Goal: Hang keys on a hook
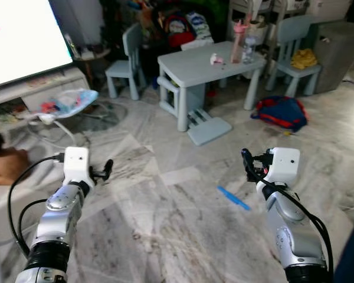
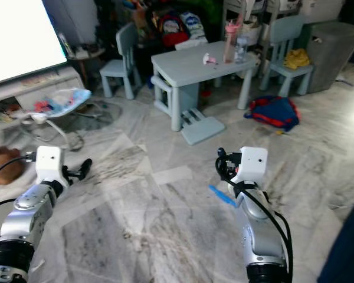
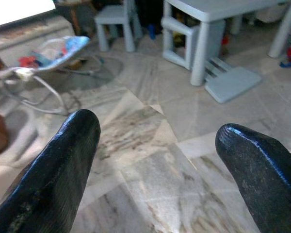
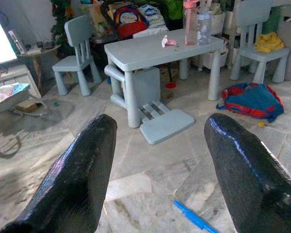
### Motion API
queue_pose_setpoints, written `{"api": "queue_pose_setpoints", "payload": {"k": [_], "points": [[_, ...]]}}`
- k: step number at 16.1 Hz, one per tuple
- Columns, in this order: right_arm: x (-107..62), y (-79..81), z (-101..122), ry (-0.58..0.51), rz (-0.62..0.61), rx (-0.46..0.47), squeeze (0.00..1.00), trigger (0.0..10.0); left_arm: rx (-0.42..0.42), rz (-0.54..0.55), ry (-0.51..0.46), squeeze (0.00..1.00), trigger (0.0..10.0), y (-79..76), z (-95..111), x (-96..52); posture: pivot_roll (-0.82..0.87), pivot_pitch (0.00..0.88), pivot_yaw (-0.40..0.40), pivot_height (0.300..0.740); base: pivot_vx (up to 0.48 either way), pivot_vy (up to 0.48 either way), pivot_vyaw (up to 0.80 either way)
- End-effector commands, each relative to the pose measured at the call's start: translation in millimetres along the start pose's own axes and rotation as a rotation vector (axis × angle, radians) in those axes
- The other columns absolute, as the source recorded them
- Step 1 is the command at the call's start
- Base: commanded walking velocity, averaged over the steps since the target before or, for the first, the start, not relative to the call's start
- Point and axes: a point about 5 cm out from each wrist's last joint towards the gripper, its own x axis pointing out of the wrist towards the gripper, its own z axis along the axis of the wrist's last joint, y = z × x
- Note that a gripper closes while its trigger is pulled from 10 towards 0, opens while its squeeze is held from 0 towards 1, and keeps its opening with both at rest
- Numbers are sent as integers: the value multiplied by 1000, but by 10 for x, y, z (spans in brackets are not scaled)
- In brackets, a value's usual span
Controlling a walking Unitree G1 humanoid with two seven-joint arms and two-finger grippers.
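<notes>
Left eye view cuts the screen (image 1: pixel 20 35) off at the top left corner, while one pale blue table (image 1: pixel 209 62) carries two bottles (image 1: pixel 243 44) between two small chairs (image 1: pixel 127 56), and both left gripper (image 3: pixel 155 160) and right gripper (image 4: pixel 157 160) hover spread and empty over the marble floor (image 1: pixel 165 224) by one blue stick (image 1: pixel 233 198).

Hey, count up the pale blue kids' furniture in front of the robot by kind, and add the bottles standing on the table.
Tables: 1
Chairs: 3 and
Stools: 0
Bottles on the table: 2, one pink, one clear
Total: 6
</notes>
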Motion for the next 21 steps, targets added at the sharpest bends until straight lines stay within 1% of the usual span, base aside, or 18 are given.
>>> {"api": "queue_pose_setpoints", "payload": {"k": [1, 3, 5, 6, 9, 12, 13, 16, 17, 18, 19, 20, 21], "points": [[5, -29, 4, -4, -11, -4, 0, 10000, 12, 15, 6, 0, 10000, 35, -19, -2, -2, 0, 62, 740, 0, 0, 0], [3, -149, -43, 13, -42, -16, 0, 10000, 10, 45, 13, 0, 10000, 92, -51, 12, -5, 0, 60, 740, 0, 0, 0], [11, -200, -60, 23, -56, -15, 0, 10000, 11, 50, 23, 0, 10000, 109, -81, 16, -7, 0, 59, 740, 0, 0, 0], [34, -275, -82, 36, -72, -26, 0, 10000, 15, 65, 54, 0, 10000, 143, -158, 14, -7, 0, 55, 740, 0, 0, 0], [34, -360, -113, 51, -94, -26, 0, 10000, 8, 86, 66, 0, 10000, 179, -214, 3, -8, 0, 51, 740, 0, 0, 0], [8, -411, -208, 80, -108, -22, 0, 10000, -2, 101, 85, 0, 10000, 197, -269, 2, -7, 0, 50, 740, 0, 0, 0], [-13, -425, -286, 107, -109, -25, 0, 10000, 5, 103, 108, 0, 10000, 206, -317, 2, -9, 0, 51, 740, 0, 0, 0], [-30, -497, -474, 184, -136, 9, 0, 10000, -9, 103, 192, 0, 10000, 211, -520, -29, -10, 0, 51, 740, 0, 0, 0], [-30, -496, -570, 228, -121, 14, 0, 10000, -20, 94, 233, 0, 10000, 199, -626, -56, -11, 0, 48, 740, 0, 0, 0], [-31, -502, -625, 248, -118, 8, 0, 10000, -16, 86, 260, 0, 10000, 185, -709, -81, -12, 0, 43, 740, 0, 0, 0], [-33, -510, -691, 277, -113, 4, 0, 10000, -21, 76, 301, 0, 10000, 177, -830, -131, -12, 0, 40, 740, 0, 0, 0], [-59, -512, -825, 345, -109, 28, 0, 10000, -33, 85, 363, 0, 10000, 192, -1001, -223, -14, 0, 36, 740, 0, 0, 0], [-89, -497, -922, 392, -96, 39, 0, 10000, -52, 114, 405, 0, 10000, 227, -1118, -301, -21, 0, 31, 740, 0, 0, 0]]}}
